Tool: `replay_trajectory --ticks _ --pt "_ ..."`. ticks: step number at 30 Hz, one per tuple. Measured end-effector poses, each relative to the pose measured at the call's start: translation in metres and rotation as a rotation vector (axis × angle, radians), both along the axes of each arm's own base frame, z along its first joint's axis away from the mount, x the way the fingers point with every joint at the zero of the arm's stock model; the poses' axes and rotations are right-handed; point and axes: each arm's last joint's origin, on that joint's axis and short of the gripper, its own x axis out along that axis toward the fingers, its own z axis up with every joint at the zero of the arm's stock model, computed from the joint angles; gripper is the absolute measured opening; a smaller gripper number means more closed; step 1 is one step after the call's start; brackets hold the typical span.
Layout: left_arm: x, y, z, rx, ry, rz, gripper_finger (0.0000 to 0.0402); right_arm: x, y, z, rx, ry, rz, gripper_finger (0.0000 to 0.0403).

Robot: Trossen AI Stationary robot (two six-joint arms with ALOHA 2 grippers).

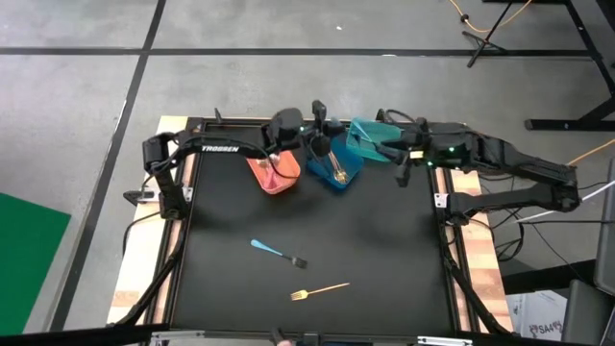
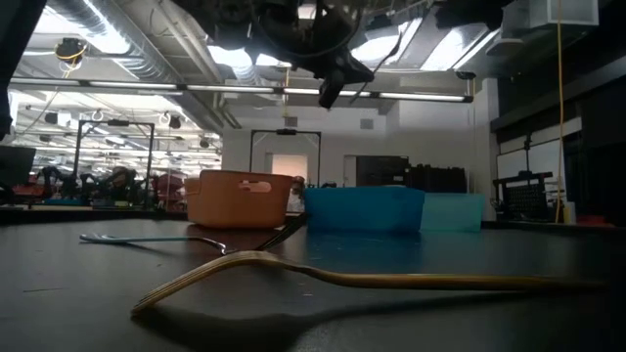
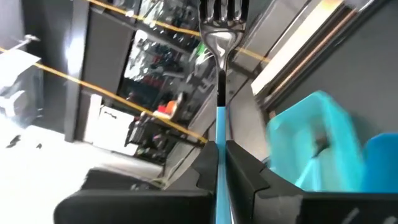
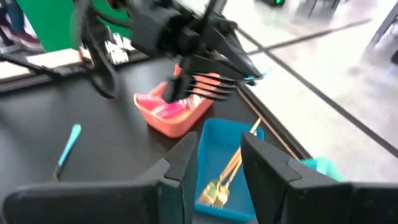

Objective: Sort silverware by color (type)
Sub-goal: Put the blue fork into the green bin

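My left gripper [image 1: 317,127] hangs high over the far side of the table, above the blue bin [image 1: 336,165], shut on a light-blue-handled fork [image 3: 222,93] with a metal head. My right gripper [image 4: 214,167] is open and hovers by the teal bin [image 1: 370,139], touching nothing. The orange bin [image 4: 174,115] holds pink silverware and the blue bin [image 4: 225,177] holds gold pieces. Another blue-handled fork [image 1: 279,253] and a gold fork [image 1: 320,288] lie flat on the black tabletop toward the near side. My left gripper pinches the fork's light-blue handle [image 3: 221,127] between its two fingers [image 3: 208,168]. The fork runs along the fingers, and its metal tines [image 3: 224,9] stick out beyond their free ends. It is lifted clear of the table and bins.
Three bins stand in a row at the far edge: orange [image 2: 240,198], blue [image 2: 362,208], teal [image 2: 455,210]. The two arms are close together above them. The tabletop's middle and near part hold only the two loose forks. Wooden side rails [image 1: 476,259] border the table.
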Motion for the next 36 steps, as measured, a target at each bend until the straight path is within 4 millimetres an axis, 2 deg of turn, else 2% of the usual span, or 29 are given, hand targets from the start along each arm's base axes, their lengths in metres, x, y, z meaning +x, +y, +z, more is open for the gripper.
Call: replay_trajectory --ticks 4,8,12,17,22,26,32,36 --pt "-0.004 0.015 0.006 0.032 -0.006 0.036 0.0008 -0.003 0.001 0.008 -0.014 -0.079 0.0 0.0111" --pt "0.0 0.028 0.003 0.038 -0.001 0.058 0.0008 -0.003 0.0 0.013 -0.023 -0.13 0.0 0.0111" --pt "0.019 0.039 -0.006 0.035 0.009 0.065 0.0008 -0.001 0.0 0.016 -0.028 -0.163 0.001 0.0111" --pt "0.053 0.055 -0.014 0.035 0.01 0.066 0.0008 -0.001 0.0 0.016 -0.026 -0.157 0.002 0.0111" --pt "0.085 0.071 -0.037 0.003 0.082 0.055 0.0008 -0.001 0.0 0.015 -0.026 -0.155 0.002 0.0111" --pt "0.103 0.081 -0.061 -0.012 0.122 0.058 0.0008 -0.001 0.0 0.015 -0.026 -0.154 0.001 0.0111" --pt "0.111 0.089 -0.099 -0.04 0.187 0.061 0.0008 -0.001 0.0 0.015 -0.027 -0.151 -0.001 0.0111" --pt "0.11 0.092 -0.115 -0.06 0.234 0.066 0.0008 -0.001 0.0 0.014 -0.025 -0.144 -0.001 0.0111"
